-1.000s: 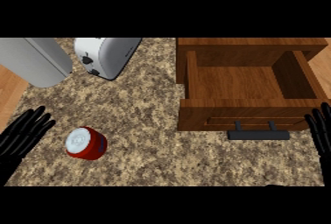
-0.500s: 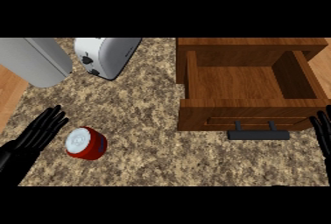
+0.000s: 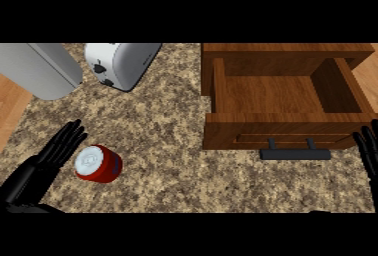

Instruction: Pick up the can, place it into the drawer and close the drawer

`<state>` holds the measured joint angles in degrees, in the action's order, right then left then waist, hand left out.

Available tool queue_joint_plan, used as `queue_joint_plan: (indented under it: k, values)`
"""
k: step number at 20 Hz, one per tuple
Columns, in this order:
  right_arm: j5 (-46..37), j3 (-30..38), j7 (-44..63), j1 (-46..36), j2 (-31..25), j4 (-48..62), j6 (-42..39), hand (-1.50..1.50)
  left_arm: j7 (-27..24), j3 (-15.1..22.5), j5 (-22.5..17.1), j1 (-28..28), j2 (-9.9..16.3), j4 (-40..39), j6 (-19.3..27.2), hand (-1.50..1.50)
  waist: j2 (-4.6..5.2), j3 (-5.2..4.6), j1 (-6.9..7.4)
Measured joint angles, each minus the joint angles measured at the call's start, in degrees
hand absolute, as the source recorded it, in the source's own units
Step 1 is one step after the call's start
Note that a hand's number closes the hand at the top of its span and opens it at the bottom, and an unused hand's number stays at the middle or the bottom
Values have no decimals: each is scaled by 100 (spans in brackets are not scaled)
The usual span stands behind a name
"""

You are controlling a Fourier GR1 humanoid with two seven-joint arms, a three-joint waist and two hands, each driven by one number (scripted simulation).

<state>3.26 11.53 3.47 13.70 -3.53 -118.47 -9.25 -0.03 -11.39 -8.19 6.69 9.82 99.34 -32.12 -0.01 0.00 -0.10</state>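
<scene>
- you'll find the left hand at the lower left edge, lying low over the speckled tabletop with its fingers straight and spread a little, holding nothing.
- up and away from those fingertips, at the top left, sits a grey rounded appliance, with bare wooden floor showing beside the tabletop's edge below it.
- the can stands upright just to the right of the left fingers, red body with a white end facing up toward you; its white end looks to be touching or nearly touching the fingers, and you cannot tell which from this view.
- further up from the can, well apart from the fingers, a silver toaster stands tilted at the top edge.
- to the right of the can, across a stretch of bare tabletop, the wooden drawer is pulled open, its inside showing plain brown wood.
- the drawer's dark handle sticks out from the front panel toward you, between the can's side and the right hand.
- the right hand shows only at the far right edge, just right of the handle; its fingers point up, straight and slightly parted, gripping nothing.
</scene>
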Motion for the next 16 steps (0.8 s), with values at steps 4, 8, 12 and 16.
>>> queue_joint_plan:
  k: [4, 8, 12, 16]
  values:
    - [-43, 6, -168, 90, 47, 112, -95, -150, -561, -135, 264, -140, 88, -656, -85, -150, -1, -2, -4]
    - [-76, 59, -242, 4, 45, 252, -128, -150, -1015, -221, 523, -356, 197, -1287, -104, -150, 1, -1, -5]
    - [-73, 72, -308, 84, 78, 239, -209, -150, -1489, -257, 804, -434, 271, -1823, -75, -150, 0, -1, -6]
    - [-97, 133, -306, -123, 66, 397, -171, -150, -1879, -363, 921, -562, 456, -2313, -159, -150, 1, 0, -2]
